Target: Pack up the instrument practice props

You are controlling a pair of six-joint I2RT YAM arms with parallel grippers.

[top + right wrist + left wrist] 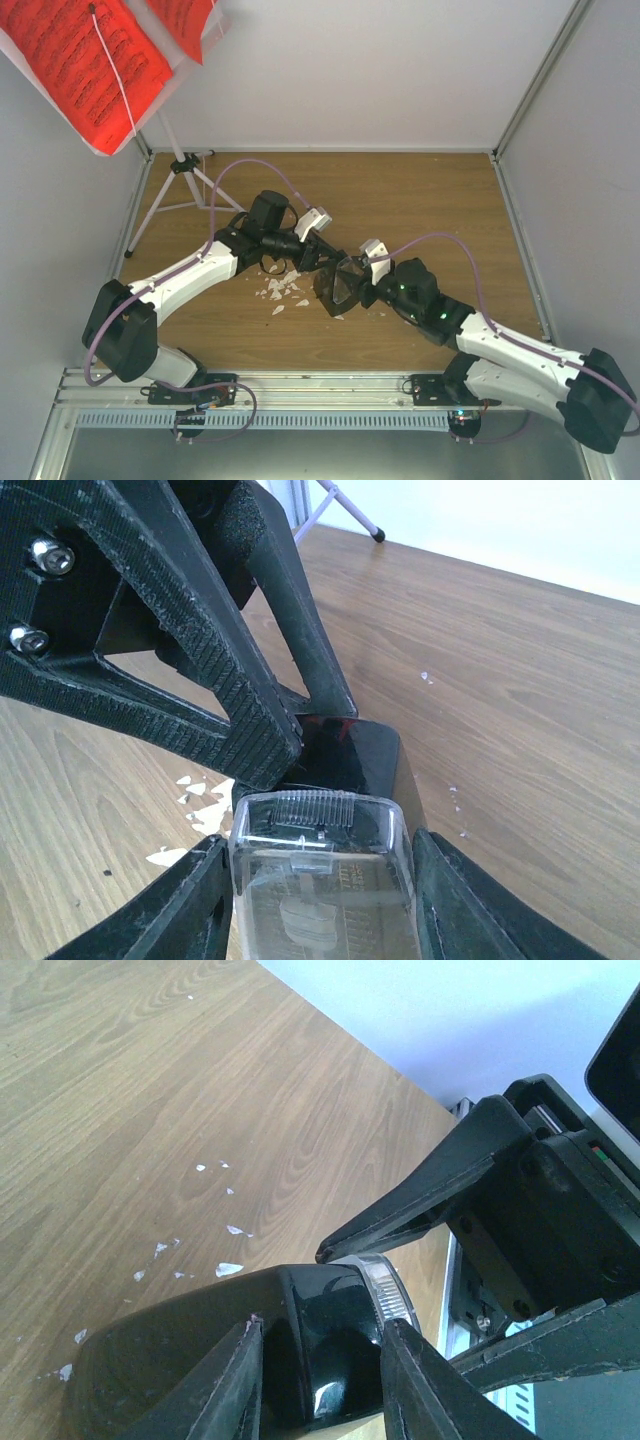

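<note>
The small black metronome sits mid-table between both arms. My left gripper is shut on the narrow end of its glossy black body. My right gripper is closed from the opposite side on its clear plastic cover, one finger against each side. The left gripper's ribbed fingers grip the black top from either side. The white music stand stands at the back left on thin tripod legs. Bright red sheets of music rest on its tray.
Small white crumbs lie scattered on the wooden table just left of the metronome, also seen as crumbs. A stand leg's foot shows at the back wall. White walls enclose three sides; a metal rail runs along the near edge.
</note>
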